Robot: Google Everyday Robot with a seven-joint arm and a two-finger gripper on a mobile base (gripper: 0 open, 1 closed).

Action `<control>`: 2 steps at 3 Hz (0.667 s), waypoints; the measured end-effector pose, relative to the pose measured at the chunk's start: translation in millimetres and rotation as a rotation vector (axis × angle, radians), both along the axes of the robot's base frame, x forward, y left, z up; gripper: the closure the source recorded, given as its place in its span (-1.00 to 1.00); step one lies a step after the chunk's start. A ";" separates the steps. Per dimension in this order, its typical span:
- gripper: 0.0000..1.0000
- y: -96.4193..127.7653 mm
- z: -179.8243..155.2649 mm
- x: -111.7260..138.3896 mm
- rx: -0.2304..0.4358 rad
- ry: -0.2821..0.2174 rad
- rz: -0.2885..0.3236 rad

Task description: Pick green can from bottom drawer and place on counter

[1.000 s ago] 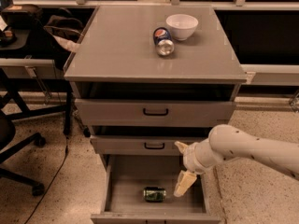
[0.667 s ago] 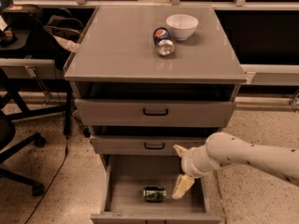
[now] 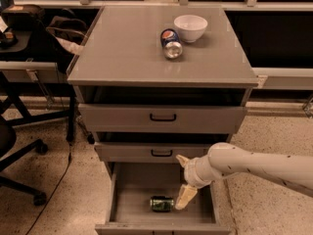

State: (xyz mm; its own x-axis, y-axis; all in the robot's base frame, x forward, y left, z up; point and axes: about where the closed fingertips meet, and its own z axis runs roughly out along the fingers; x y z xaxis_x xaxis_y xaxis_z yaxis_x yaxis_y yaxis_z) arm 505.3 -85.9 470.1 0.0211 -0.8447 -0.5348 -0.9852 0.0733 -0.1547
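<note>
So here's where you're at: the green can [image 3: 162, 203] is lying on its side on the floor of the bottom drawer [image 3: 113, 200], toward the near edge and roughly in the middle. The drawer is pulled all the way out, which is why you can reach in from above. The two shallower drawers above it, top [image 3: 122, 117] and middle [image 3: 127, 152], are only out a little, so they're not blocking your way down. Your gripper [image 3: 179, 181] is inside the bottom drawer, just right of the can, with the fingers spread wide: one points up toward the middle drawer's front and the other hangs down just beside the can's right end. I can't tell if it's touching. It looks to me like a pre-grasp setup, open so you can straddle the can. Since the can is lying down, it could roll if you nudge it first. The counter [image 3: 122, 53] has a blue-and-red can [image 3: 171, 43] on its side and a white bowl [image 3: 190, 27] at the far right, so the near and left part looks like the drop spot. Compared with a second ago, your gripper has crept a little left and lower toward the can, the can hasn't budged, and the fingers are spread the same.
</note>
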 end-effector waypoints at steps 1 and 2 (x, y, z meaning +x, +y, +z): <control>-1.00 6.8 -23.9 0.6 0.002 0.045 0.026; -1.00 14.2 -47.6 1.5 -0.011 0.092 0.041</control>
